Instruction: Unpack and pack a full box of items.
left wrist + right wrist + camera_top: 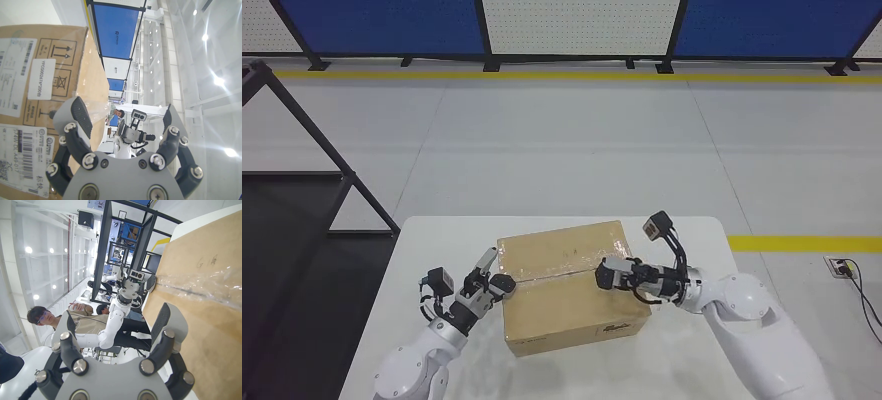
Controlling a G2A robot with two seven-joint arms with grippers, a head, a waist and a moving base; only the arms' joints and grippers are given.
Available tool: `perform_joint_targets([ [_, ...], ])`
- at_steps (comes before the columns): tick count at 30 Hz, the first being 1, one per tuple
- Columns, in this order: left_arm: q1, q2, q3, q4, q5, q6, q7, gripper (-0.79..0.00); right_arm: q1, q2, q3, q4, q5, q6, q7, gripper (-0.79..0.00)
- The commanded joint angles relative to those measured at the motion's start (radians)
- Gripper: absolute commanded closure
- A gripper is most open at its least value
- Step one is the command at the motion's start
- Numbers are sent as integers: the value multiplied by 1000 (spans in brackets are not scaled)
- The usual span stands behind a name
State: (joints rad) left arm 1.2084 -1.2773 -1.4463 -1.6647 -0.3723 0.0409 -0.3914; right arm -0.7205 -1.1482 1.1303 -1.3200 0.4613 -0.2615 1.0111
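Note:
A closed cardboard box point(562, 300) sits mid-table, its top flaps sealed by a clear tape seam point(552, 277). My left gripper point(492, 272) is at the box's left edge by the end of the seam. It is open point(123, 106), with one pad point(81, 115) against the taped corner of the labelled box point(90, 62) and the other in the air. My right gripper point(604, 272) hovers open over the right part of the box top. In the right wrist view, one finger point(162, 321) of the right gripper point(117, 311) lies over the cardboard point(208, 332) beside the tape point(198, 289).
The white table point(442, 240) has bare strips on both sides of the box and behind it. A black metal frame point(302, 150) stands off the table's left side. Blue partition panels point(382, 25) line the far floor.

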Motion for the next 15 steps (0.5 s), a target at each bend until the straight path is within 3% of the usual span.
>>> perform_joint_targets([
  [1, 0, 0, 1, -1, 1, 1, -1, -785, -13, 5, 21, -10, -20, 0, -24, -785],
  [5, -1, 1, 2, -1, 2, 1, -1, -785, -38, 18, 69, -29, -109, 32, -120, -785],
  [15, 1, 2, 6, -2, 2, 0, 3, -785, -57, 36, 103, -74, -233, 223, -156, -785],
])
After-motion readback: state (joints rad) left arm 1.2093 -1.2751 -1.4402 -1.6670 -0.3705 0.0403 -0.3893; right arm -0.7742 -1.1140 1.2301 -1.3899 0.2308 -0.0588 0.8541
